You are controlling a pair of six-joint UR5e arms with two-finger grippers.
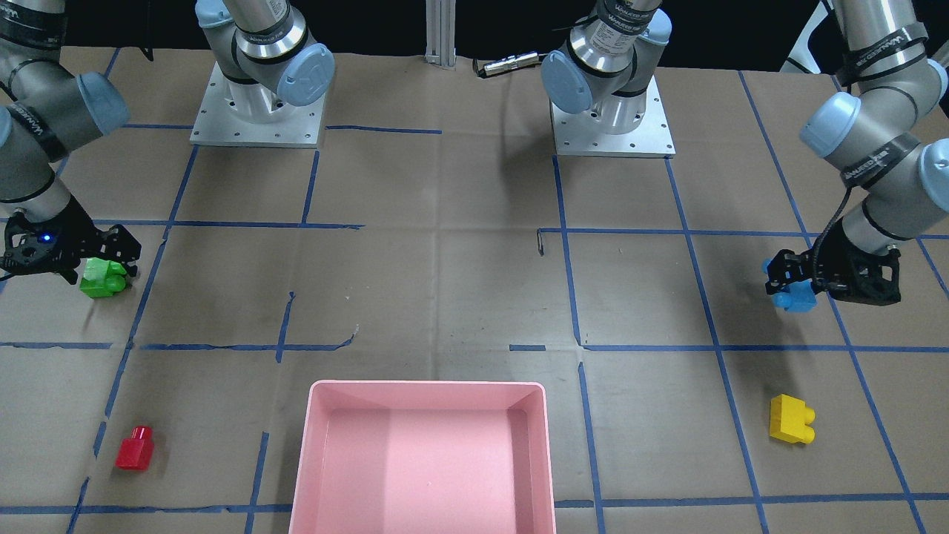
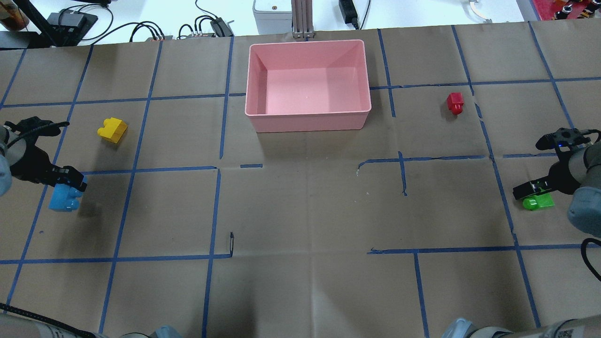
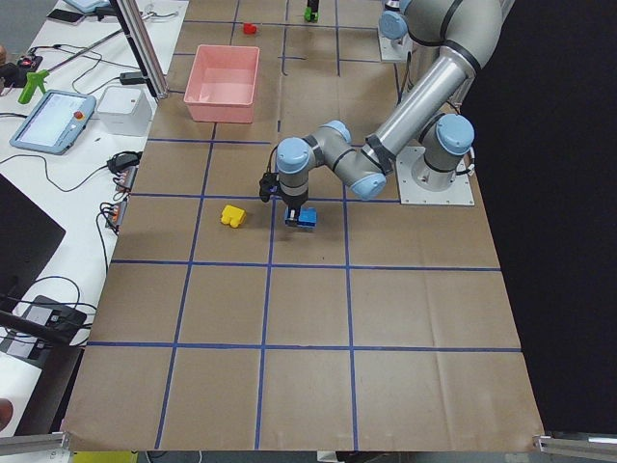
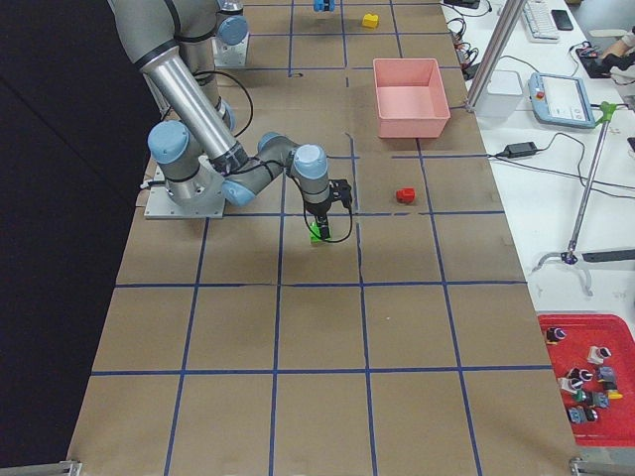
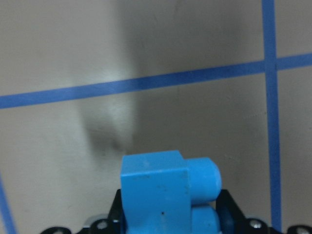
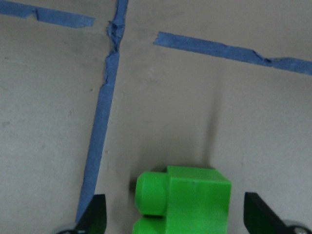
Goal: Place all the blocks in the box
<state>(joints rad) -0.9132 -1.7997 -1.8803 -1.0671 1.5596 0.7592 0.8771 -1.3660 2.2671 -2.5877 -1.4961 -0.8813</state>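
Note:
My left gripper (image 2: pixel 70 185) is shut on the light blue block (image 2: pixel 65 199), low over the table at the left; the wrist view shows the block (image 5: pixel 156 190) tight between the fingers. My right gripper (image 2: pixel 535 192) is open and straddles the green block (image 2: pixel 539 203), which rests on the table; the wrist view shows gaps on both sides of the block (image 6: pixel 187 202). The yellow block (image 2: pixel 111 129) lies beyond the left gripper. The red block (image 2: pixel 455 103) lies right of the pink box (image 2: pixel 307 123), which holds nothing.
The two arm bases (image 1: pixel 258 111) (image 1: pixel 614 111) stand at the robot's side of the table. A metal post (image 2: pixel 300 19) rises behind the box. Cables and devices lie on the white bench past the far edge. Blue tape lines grid the brown table.

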